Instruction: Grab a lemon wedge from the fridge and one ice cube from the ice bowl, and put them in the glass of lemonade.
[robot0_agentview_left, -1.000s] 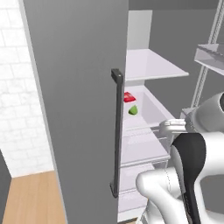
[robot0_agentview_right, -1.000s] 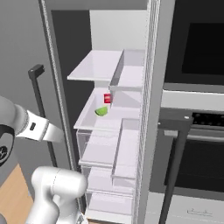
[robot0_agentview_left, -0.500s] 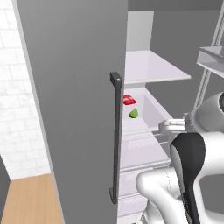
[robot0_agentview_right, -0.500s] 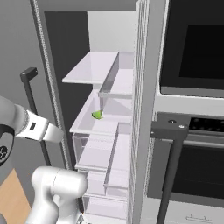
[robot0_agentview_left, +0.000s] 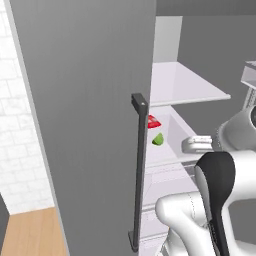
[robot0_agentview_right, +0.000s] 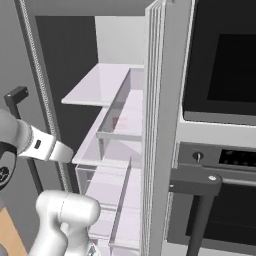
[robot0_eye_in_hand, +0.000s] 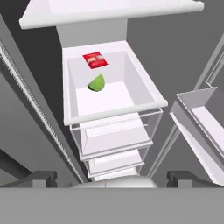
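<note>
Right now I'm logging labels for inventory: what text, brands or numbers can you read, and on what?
None can be read.
Red item beside the lemon wedge in the fridge: pale marks on top, too blurred to read.
Oven panel: small marks, too small to read.

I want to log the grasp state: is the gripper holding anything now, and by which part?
Nothing is held. The gripper is open and empty, and the lemon wedge lies apart from it in the fridge compartment, beside a red item.
</note>
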